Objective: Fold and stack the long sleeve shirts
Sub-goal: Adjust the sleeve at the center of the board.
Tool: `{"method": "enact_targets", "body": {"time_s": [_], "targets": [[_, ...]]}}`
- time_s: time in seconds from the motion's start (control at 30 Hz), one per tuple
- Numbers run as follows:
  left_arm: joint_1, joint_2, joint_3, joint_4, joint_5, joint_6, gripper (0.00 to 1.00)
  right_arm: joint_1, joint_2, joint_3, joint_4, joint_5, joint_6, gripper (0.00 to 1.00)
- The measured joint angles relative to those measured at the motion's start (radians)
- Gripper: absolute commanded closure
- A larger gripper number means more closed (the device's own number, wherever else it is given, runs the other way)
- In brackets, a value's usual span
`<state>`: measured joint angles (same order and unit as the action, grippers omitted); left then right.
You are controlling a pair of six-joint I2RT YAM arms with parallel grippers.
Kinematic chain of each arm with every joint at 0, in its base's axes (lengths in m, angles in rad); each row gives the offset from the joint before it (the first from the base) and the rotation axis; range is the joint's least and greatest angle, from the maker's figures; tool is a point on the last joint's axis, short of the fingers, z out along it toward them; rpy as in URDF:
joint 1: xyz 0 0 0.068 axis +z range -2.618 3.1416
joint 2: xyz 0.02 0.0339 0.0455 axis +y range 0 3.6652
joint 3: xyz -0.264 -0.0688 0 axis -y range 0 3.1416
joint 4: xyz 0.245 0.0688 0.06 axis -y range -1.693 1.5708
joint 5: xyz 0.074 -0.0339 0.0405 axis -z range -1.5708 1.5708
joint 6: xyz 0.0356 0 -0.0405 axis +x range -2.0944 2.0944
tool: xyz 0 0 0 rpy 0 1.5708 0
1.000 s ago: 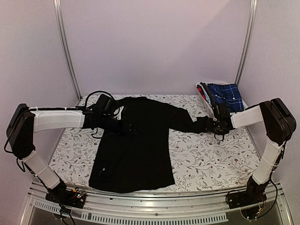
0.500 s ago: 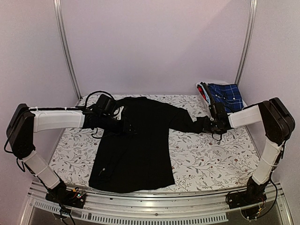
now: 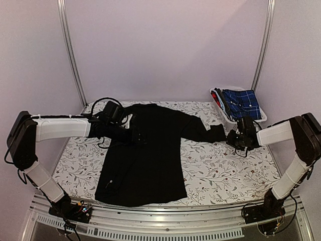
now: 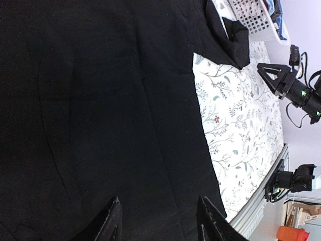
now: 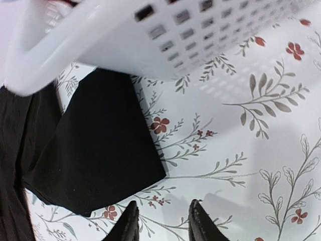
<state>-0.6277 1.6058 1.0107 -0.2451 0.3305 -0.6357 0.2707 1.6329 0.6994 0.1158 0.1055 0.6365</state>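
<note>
A black long sleeve shirt [image 3: 143,155] lies flat on the flowered table, collar toward the back. Its right sleeve stretches toward the basket and ends in a cuff [image 3: 216,133] lying on the table. My right gripper [image 3: 234,138] stands just right of that cuff, apart from it. In the right wrist view the cuff [image 5: 100,150] lies to the left of my right gripper [image 5: 163,203], which is open over bare tablecloth. My left gripper [image 3: 138,136] hovers over the shirt's upper left side. The left wrist view shows it [image 4: 159,200] open, with the shirt's black cloth [image 4: 100,100] spread beneath.
A white slotted basket [image 3: 228,118] stands at the back right with blue plaid cloth [image 3: 241,103] in it; its rim [image 5: 125,45] hangs close above the cuff. Frame posts rise at both back corners. A metal rail [image 3: 165,213] runs along the near edge.
My right gripper has let go of the sleeve cuff and drawn back to the right, leaving the cuff flat on the table. The left arm has not moved.
</note>
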Motion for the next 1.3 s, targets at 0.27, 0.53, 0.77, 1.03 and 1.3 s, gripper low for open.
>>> {"method": "enact_targets", "body": {"time_s": [0.27, 0.53, 0.77, 1.03, 1.3], "targets": [[0.0, 0.004, 0.0, 0.0, 0.003, 0.0, 0.5, -0.072, 0.066, 0.0, 0.153, -0.129, 0.034, 0.52], [0.0, 0.005, 0.0, 0.0, 0.003, 0.0, 0.5, -0.058, 0.171, 0.119, 0.169, -0.138, 0.014, 0.54], [0.0, 0.01, 0.006, 0.0, 0.014, 0.001, 0.5, 0.007, 0.217, 0.196, 0.111, -0.067, -0.003, 0.58], [-0.001, 0.018, 0.025, 0.0, 0.026, 0.004, 0.5, 0.099, 0.243, 0.255, -0.013, 0.077, -0.007, 0.48], [-0.002, 0.032, 0.048, -0.003, 0.033, 0.008, 0.5, 0.161, 0.322, 0.382, -0.152, 0.182, -0.027, 0.69]]}}
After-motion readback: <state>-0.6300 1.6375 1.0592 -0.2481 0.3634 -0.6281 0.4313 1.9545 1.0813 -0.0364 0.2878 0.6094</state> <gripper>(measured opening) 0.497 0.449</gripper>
